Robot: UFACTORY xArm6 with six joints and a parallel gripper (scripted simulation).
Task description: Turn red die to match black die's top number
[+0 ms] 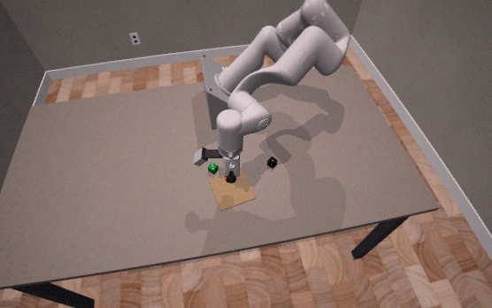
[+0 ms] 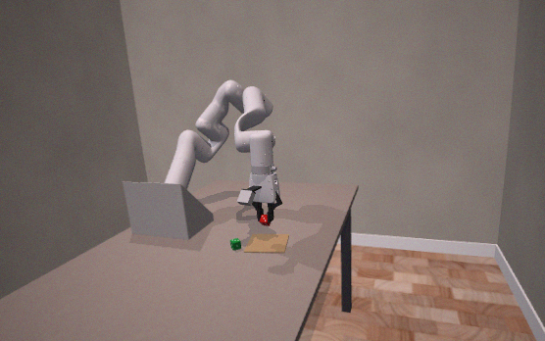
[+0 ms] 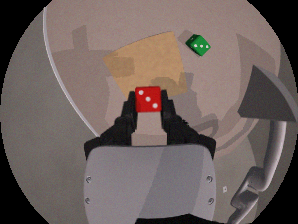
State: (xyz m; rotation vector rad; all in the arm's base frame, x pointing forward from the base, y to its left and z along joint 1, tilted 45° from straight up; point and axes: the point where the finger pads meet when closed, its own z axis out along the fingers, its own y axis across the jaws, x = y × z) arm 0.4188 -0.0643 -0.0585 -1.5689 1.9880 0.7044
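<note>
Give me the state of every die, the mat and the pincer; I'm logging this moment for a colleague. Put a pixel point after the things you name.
Pincer (image 2: 265,219) (image 3: 148,98): shut on the red die
Red die (image 2: 265,219) (image 3: 148,99): held above the table, three pips facing the wrist camera
Green die (image 1: 212,168) (image 2: 235,244) (image 3: 199,45): resting beside the mat
Black die (image 1: 272,162): on the table, off the mat
Mat (image 1: 233,195) (image 2: 267,244) (image 3: 150,60): lying flat
</note>
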